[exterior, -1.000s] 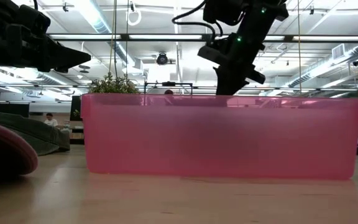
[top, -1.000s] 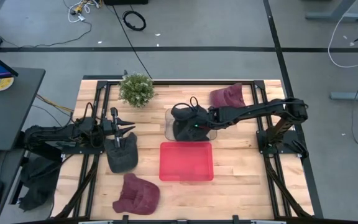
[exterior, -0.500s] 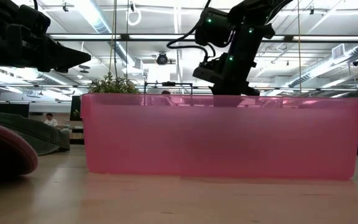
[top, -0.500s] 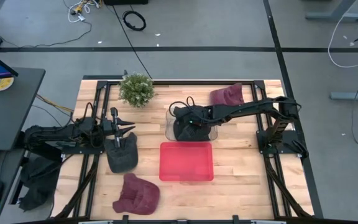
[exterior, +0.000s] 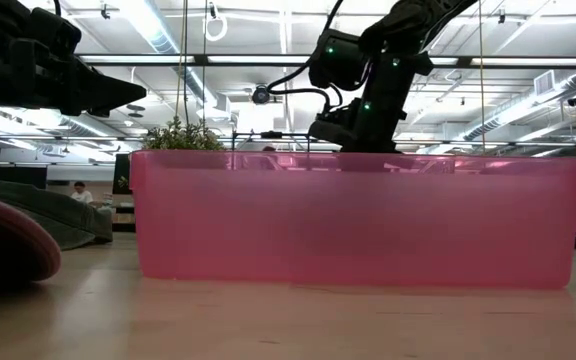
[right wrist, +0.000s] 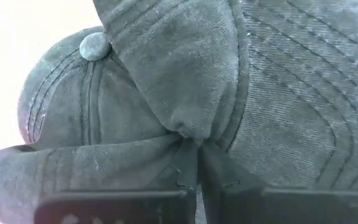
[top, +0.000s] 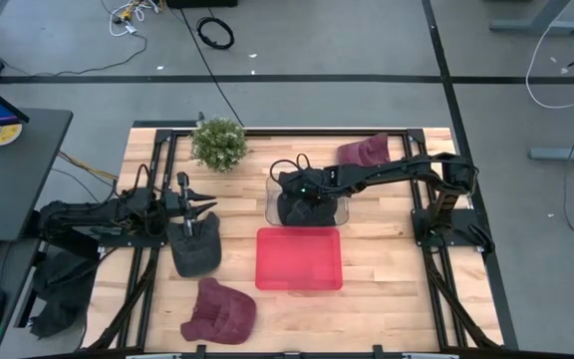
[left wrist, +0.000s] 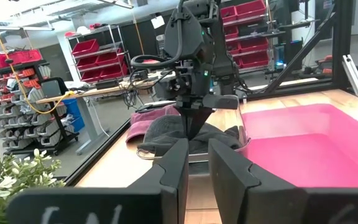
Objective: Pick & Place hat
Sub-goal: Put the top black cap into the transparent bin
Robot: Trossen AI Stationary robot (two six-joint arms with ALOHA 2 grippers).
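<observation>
A dark grey hat [top: 305, 207] lies in a clear bin [top: 270, 189] at mid-table, just beyond a pink bin [top: 262, 261]. My right gripper [top: 302, 199] reaches down onto it from the table's right and is shut on its cloth. In the left wrist view the hat [left wrist: 166, 132] sags over the clear bin's rim [left wrist: 244, 142]. My left gripper [top: 193, 205] waits at the table's left, level, with a narrow empty gap between its fingers [left wrist: 173, 171]. It hovers over a second dark grey hat [top: 195, 249], which rests on the table. My right gripper pinches a raised fold of the hat's crown cloth [right wrist: 188, 134] between its two fingers, close to the stitched brim [right wrist: 303, 93] and not far from the top button [right wrist: 94, 45]. The fingers come steeply from above. The hat's underside rests in the clear bin.
A potted plant [top: 218, 143] stands at the far left of the table. One maroon hat [top: 365, 152] lies at the far right, another [top: 219, 311] at the near left. The pink bin's wall [exterior: 348, 215] fills the low view. Black frame rails run along both sides.
My right gripper has sunk toward the clear bin and shifted a little toward the table's left, tipping steeper. It has stayed shut, and the hat has gone down with it into the bin.
</observation>
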